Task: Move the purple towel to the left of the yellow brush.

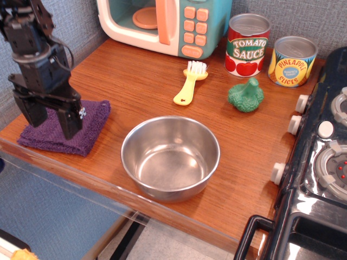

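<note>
So in the only view, the black arm was coming straight down at the far left of the wooden counter [135,92], wrist vertical, with the pincer [51,120] pointing at the counter right over the purple towel [87,127]. The jaws were spread wide, roughly as far apart as half the towel, and had nothing between them. The two fingers [70,122] overlapped the cloth in the picture, but I honestly couldn't tell if the tips were touching it or hanging just above.

The towel itself sat folded at the front left corner of the counter, close to the edge, partly hidden behind the pincer. The yellow brush [188,86] lay well off to the right of it, further back, bristles pointing toward the toy microwave [162,24] and handle end toward the steel bowl [170,157]. The bowl sat at the front middle, between towel and stove [320,162]. Green toy broccoli [246,96] was just right of the brush, with a tomato sauce can [247,45] and a pineapple slices can [292,60] behind it against the wall.
</note>
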Robot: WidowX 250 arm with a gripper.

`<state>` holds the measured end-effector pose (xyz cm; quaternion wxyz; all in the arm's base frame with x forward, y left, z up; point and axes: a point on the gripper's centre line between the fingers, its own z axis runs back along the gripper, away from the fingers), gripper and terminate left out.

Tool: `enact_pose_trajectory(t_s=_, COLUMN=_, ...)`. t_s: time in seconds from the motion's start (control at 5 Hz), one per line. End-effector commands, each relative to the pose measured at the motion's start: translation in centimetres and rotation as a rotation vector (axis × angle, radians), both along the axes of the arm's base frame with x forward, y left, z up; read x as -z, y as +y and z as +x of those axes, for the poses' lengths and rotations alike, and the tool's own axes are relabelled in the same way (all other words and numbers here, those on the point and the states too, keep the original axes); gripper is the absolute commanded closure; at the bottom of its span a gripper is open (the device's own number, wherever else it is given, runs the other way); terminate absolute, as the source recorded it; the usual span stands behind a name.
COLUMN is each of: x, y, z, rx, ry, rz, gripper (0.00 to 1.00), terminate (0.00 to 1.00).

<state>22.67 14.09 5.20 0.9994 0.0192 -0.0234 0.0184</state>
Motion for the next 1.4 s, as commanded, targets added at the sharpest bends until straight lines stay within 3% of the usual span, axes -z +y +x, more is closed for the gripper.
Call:
enact_pose_trajectory(t_s=0.0, x=-0.8, y=2.3, z=1.3, rx=-0.005, ry=-0.046, rz=0.018, gripper=0.00, terminate=0.00)
enact_pose_trajectory(t_s=0.2, x=-0.9, y=3.2, z=1.8, rx=-0.031, ry=-0.062, rz=0.003, gripper=0.00, terminate=0.00)
enact_pose_trajectory(t_s=0.6, x=0.9, y=2.8, z=2.4, rx=-0.017, ry=-0.038, rz=0.001, gripper=0.00, terminate=0.00)
enact_pose_trajectory(t_s=1.0, x=5.2, y=2.4, z=2.2, rx=0.004, ry=0.004, rz=0.035, gripper=0.00, terminate=0.00)
enact_pose_trajectory(t_s=1.2, x=5.7, y=2.6, z=2.2, rx=-0.001, ry=0.017, rz=0.035, gripper=0.00, terminate=0.00)
